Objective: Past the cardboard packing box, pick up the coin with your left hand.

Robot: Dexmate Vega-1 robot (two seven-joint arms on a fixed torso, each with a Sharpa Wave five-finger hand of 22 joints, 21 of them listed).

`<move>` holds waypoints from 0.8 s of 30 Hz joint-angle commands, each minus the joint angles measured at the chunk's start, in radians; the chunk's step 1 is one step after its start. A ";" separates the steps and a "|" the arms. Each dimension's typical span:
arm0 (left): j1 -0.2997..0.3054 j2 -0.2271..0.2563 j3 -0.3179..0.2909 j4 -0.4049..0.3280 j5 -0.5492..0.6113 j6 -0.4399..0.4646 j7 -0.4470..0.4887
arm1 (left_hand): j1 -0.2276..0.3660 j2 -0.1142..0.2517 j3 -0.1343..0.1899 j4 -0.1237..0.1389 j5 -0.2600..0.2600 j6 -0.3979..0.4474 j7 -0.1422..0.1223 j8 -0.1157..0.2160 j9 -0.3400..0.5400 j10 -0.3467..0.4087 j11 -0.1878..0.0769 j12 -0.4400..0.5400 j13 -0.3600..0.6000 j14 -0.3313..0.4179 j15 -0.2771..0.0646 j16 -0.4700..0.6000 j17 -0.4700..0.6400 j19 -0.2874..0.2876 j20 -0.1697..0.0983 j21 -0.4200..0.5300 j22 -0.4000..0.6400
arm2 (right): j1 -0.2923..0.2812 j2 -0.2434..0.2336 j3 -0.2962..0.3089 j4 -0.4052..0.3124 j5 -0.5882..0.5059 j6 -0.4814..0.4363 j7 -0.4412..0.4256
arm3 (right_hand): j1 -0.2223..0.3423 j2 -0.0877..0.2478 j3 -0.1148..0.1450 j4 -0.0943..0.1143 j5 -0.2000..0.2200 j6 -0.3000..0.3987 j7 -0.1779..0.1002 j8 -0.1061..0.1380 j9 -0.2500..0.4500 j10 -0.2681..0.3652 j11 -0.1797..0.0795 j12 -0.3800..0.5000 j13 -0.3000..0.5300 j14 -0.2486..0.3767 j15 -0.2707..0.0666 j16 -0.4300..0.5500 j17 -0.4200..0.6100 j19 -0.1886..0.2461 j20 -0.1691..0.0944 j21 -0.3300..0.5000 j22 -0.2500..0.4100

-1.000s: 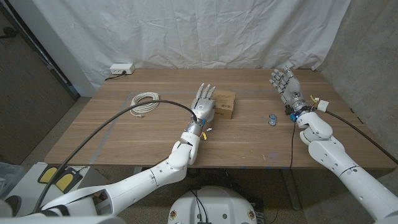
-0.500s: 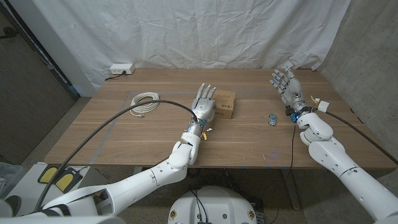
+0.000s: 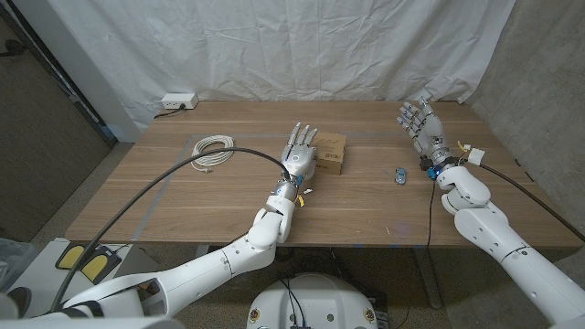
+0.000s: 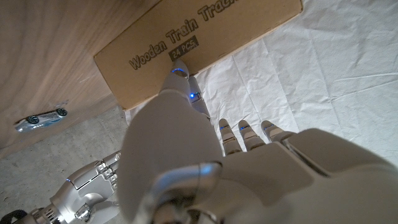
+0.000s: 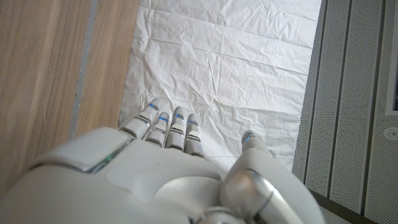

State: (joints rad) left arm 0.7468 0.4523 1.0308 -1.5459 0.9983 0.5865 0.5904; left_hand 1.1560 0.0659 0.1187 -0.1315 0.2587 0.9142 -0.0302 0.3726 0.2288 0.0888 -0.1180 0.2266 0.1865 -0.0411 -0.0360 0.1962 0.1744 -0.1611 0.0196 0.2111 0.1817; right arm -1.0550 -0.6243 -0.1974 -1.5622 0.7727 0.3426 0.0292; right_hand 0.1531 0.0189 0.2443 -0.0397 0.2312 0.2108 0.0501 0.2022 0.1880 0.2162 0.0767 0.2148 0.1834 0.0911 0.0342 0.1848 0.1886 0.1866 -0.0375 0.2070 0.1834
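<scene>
My left hand is raised just beside the cardboard packing box, on its left side, fingers straight, apart and grasping nothing. In the left wrist view the box carries the print "Wooden Train Track" and "24 PCS", and one of my fingers reaches up to its printed face; whether it touches I cannot tell. Right of the box, well apart from it on the wooden surface, lies a small blue-grey object; too small to identify, possibly a toy car judging by the left wrist view. No coin can be made out at this resolution. My right hand is held up further right of the box, near the surface's right edge, fingers spread and released, holding nothing. Left of the box lies a coiled white cable. Far beyond the box, at the back left corner, sits a white power strip, with a white sheet hung behind.
</scene>
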 commanded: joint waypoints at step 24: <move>0.018 0.020 -0.019 -0.044 -0.012 -0.002 0.001 | 0.002 -0.006 -0.017 0.008 -0.008 0.050 -0.074 0.085 0.122 0.036 0.002 0.000 0.008 0.027 -0.018 0.009 0.021 -0.004 0.016 0.001 0.004 | -0.004 -0.006 0.005 -0.012 -0.004 -0.003 -0.005 | 0.001 0.006 -0.003 -0.003 0.006 0.006 -0.001 -0.005 0.002 0.006 0.003 -0.001 0.002 -0.001 0.005 0.005 0.002 -0.002 -0.012 -0.003 0.004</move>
State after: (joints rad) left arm 0.7567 0.4638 1.0266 -1.5701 0.9964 0.5956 0.5803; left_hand 1.1560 0.0659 0.1034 -0.1243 0.2509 0.9042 -0.0401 0.4422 0.2294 0.1157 -0.1159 0.2266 0.1887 -0.0197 -0.0312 0.1999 0.1889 -0.1648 0.0310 0.2110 0.1840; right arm -1.0586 -0.6280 -0.1936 -1.5656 0.7737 0.3382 0.0301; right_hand 0.1531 0.0189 0.2443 -0.0396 0.2312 0.2108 0.0501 0.2022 0.1880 0.2161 0.0767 0.2148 0.1835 0.0873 0.0378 0.1848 0.1884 0.1866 -0.0375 0.2070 0.1833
